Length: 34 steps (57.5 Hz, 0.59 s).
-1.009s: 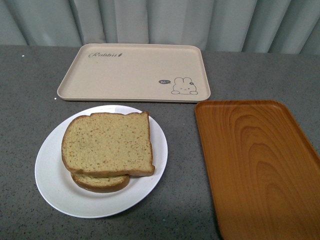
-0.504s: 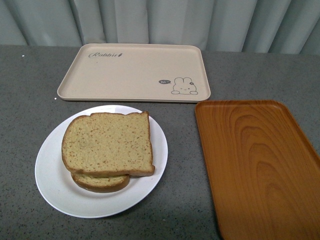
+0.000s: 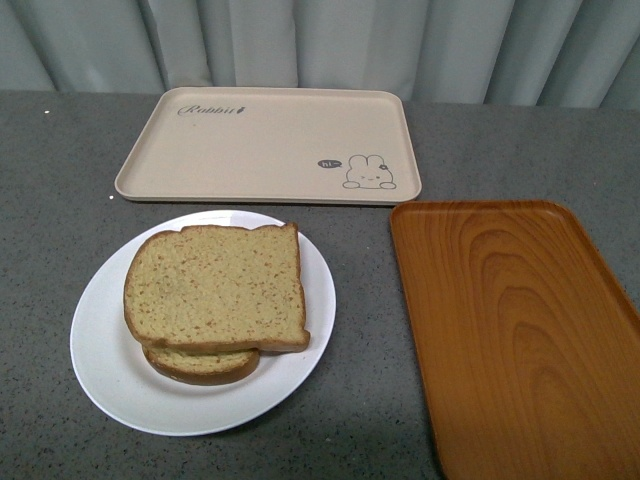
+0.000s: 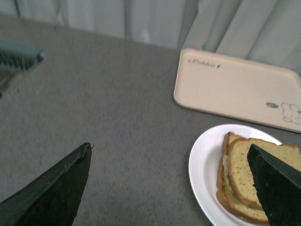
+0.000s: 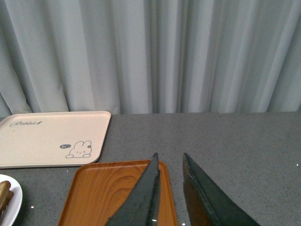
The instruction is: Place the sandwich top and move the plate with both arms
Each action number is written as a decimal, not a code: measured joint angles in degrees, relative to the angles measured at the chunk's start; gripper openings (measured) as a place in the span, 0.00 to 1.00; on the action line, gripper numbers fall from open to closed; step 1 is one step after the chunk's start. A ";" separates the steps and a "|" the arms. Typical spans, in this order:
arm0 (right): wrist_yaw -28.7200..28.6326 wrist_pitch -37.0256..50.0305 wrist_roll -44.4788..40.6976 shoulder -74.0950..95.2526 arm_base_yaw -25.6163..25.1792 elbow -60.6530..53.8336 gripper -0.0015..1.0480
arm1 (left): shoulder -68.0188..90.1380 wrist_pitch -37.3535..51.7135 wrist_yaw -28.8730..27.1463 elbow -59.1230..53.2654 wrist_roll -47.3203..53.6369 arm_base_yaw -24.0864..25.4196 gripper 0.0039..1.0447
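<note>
Countertop point(image 3: 360, 400) first, spreading grey beneath both tools. Then orange tray point(image 5: 108, 193), lying directly under and just ahead of the right gripper point(image 5: 170, 155), jaws standing narrowly parted and gripping nothing. Beyond that tray and off toward the other arm, beige rabbit tray point(image 5: 51, 136), sitting bare. Next, plate point(image 4: 204, 160), resting near the left gripper point(image 4: 169, 147) on its inner side and well apart from the right one; left jaws gaping wide, holding nothing.

Smallest, sandwich top point(image 3: 215, 288), lying on the lower slice point(image 3: 200, 365), shifted slightly off it, both on the plate.

Judging the placing as done and the plate move as pending. Doing that well probably means:
- bringing one gripper to each of two opposite rim edges
- widening the right jaws beforehand
- staying clear of the bread and pinching rim only
- lifting level and in step, keeping the stack from sliding
</note>
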 joint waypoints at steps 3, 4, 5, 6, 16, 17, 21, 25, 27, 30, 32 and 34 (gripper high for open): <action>-0.09 0.00 -0.02 0.00 -0.02 0.00 0.26 | 6.43 3.69 -0.42 0.35 -2.95 -0.13 0.94; -0.07 -0.02 -0.02 0.00 -0.02 0.00 0.27 | 9.14 5.90 -0.35 0.48 -4.15 -0.20 0.94; -0.07 -0.02 -0.02 0.00 -0.02 0.00 0.31 | 10.51 7.10 -0.33 0.59 -4.61 -0.20 0.94; -0.07 -0.02 -0.02 0.00 -0.02 0.00 0.34 | 13.29 9.57 -0.20 0.81 -5.25 -0.22 0.94; -0.09 -0.02 -0.02 -0.02 -0.02 0.00 0.61 | 40.96 31.02 5.88 4.83 -12.55 1.60 0.94; -0.07 -0.02 -0.02 -0.04 -0.02 0.00 0.64 | 42.62 31.98 6.34 5.16 -12.94 1.86 0.94; -0.07 -0.02 0.00 -0.04 -0.02 0.00 0.76 | 53.27 36.65 9.84 7.37 -16.15 3.63 0.94; -0.07 -0.02 -0.02 -0.04 -0.02 0.00 0.86 | 61.59 38.42 13.49 9.40 -18.40 4.83 0.94; -0.07 -0.02 0.04 -0.04 -0.02 0.00 0.93 | 65.31 38.62 15.69 10.40 -19.98 5.35 0.94; -0.09 -0.02 0.00 -0.04 -0.02 0.00 0.91 | 70.25 39.36 19.61 11.65 -22.64 6.05 0.94; -0.09 -0.02 0.00 -0.04 -0.02 0.00 0.91 | 73.07 39.95 21.51 12.44 -24.44 6.47 0.94; -0.07 -0.02 0.00 -0.04 -0.02 0.00 0.91 | 75.34 40.44 22.16 13.16 -25.77 6.78 0.94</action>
